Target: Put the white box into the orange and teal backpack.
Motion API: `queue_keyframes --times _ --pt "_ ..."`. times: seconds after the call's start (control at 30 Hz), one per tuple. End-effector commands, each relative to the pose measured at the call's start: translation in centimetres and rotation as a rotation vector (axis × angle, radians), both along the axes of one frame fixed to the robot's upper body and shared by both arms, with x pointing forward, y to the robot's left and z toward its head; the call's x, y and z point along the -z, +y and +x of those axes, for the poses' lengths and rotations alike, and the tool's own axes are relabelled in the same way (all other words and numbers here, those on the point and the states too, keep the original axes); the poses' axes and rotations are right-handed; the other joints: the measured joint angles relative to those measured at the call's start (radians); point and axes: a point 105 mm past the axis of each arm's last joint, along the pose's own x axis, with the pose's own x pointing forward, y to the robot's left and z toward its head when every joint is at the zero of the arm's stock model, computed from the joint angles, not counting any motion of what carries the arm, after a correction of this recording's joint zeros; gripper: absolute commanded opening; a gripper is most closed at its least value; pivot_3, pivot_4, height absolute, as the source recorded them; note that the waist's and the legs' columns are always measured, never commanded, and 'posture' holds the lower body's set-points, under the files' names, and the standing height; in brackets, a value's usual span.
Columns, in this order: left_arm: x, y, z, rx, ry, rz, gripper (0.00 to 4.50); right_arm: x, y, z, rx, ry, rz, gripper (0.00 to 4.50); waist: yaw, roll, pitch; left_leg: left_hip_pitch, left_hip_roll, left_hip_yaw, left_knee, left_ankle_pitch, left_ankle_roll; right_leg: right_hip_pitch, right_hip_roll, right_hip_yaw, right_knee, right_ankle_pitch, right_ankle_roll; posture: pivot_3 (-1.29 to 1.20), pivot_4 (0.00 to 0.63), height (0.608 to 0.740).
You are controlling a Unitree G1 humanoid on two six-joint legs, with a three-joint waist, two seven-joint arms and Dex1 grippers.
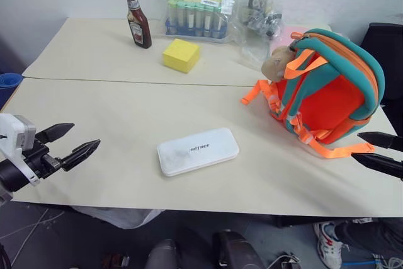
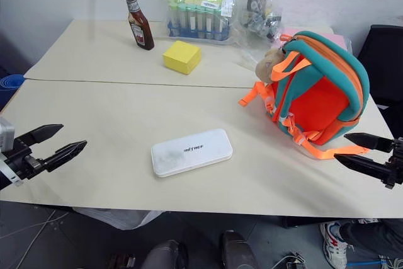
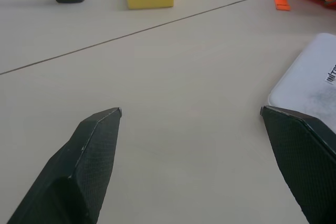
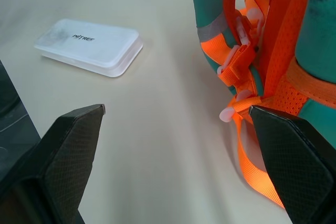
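The white box (image 1: pixel 198 150) lies flat near the table's front middle, dark lettering facing up; it also shows as a white case (image 4: pixel 89 45) in the right wrist view. The orange and teal backpack (image 1: pixel 327 89) stands at the right of the table, its orange straps trailing onto the tabletop and a tan plush toy (image 1: pixel 278 61) on its upper left. My left gripper (image 1: pixel 80 142) hovers open at the table's left front edge, well left of the box. My right gripper (image 1: pixel 371 149) is open at the right front edge, just in front of the backpack's straps (image 4: pixel 247 103). Nothing is held.
At the back stand a ketchup bottle (image 1: pixel 137 18), a yellow sponge-like block (image 1: pixel 181 55), a plastic-wrapped rack of tubes (image 1: pixel 195 17) and a clear bag (image 1: pixel 258 14). A seam crosses the beige table (image 1: pixel 126 118). A dark chair (image 1: pixel 387 48) stands at the far right.
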Motion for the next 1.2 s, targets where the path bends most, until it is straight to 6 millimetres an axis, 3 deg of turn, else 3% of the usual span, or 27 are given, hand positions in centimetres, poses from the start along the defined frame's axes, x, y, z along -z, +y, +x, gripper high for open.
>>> queue_keyframes --times 0.03,0.5,0.63,0.73,0.8,0.93,1.1,1.13,1.2 --pt "-1.0 -0.2 -0.3 0.006 -0.048 0.034 4.45 -0.1 -0.2 -0.1 0.013 -0.028 -0.013 4.5 0.0 0.0 0.0 0.0 0.0 0.0 0.0 0.0 0.0 0.0 0.0 0.0 0.0 0.0 0.0 0.0 0.15 0.74" --pt "-0.8 -0.2 -0.3 -0.019 -0.028 0.039 4.45 0.1 0.0 0.6 0.027 -0.036 -0.028 4.5 -0.002 0.0 0.0 0.0 0.0 0.0 0.0 0.0 0.0 0.0 0.0 0.0 0.001 0.0 0.0 0.0 0.15 0.74" --pt "0.0 -1.4 -0.9 0.029 0.008 0.074 4.45 1.1 3.3 -0.1 -0.104 0.0 -0.015 4.5 -0.004 0.0 0.0 0.0 0.0 0.0 0.0 0.0 -0.001 0.0 0.0 0.0 0.002 0.0 0.0 0.0 0.15 0.74" --pt "2.6 -3.0 -1.8 0.104 0.097 0.162 3.86 2.2 6.1 0.0 -0.188 0.002 -0.045 3.91 -0.006 0.001 0.001 0.0 0.0 0.0 0.0 0.0 -0.001 0.0 0.001 0.0 0.001 0.0 0.0 0.0 0.15 0.74" --pt "4.2 -4.0 -2.3 0.134 0.147 0.182 3.23 3.3 8.0 0.3 -0.245 -0.004 -0.098 3.2 -0.006 0.0 0.001 0.001 0.0 0.0 0.0 0.0 -0.001 0.0 0.001 0.0 0.002 0.0 0.0 0.0 0.15 0.74" --pt "5.4 -5.3 -2.0 0.142 0.153 0.177 1.99 5.5 10.4 1.8 -0.294 -0.043 -0.198 1.84 -0.003 0.0 0.001 0.001 0.0 0.0 0.001 0.0 -0.001 0.0 0.001 0.0 0.003 0.0 0.0 0.0 0.15 0.74" --pt "6.2 -6.9 -0.8 0.155 0.148 0.185 0.32 6.2 13.2 4.8 -0.321 -0.106 -0.242 0.01 -0.002 -0.001 0.001 0.001 0.0 0.0 0.002 0.001 0.0 0.0 0.0 0.0 0.004 0.0 0.0 0.0 0.15 0.74" --pt "6.4 -7.1 -0.5 0.157 0.149 0.192 0.05 6.3 13.9 5.4 -0.325 -0.117 -0.246 0.0 -0.002 -0.001 0.001 0.001 0.0 0.0 0.002 0.001 0.0 0.0 0.0 0.0 0.004 0.0 0.0 0.0 0.15 0.74" --pt "6.8 -7.2 -0.1 0.158 0.153 0.206 0.02 6.3 14.9 6.4 -0.326 -0.14 -0.26 0.0 -0.002 -0.001 0.001 0.001 0.0 0.0 0.002 0.001 -0.001 -0.001 0.0 0.0 0.004 0.0 0.0 0.0 0.15 0.74"
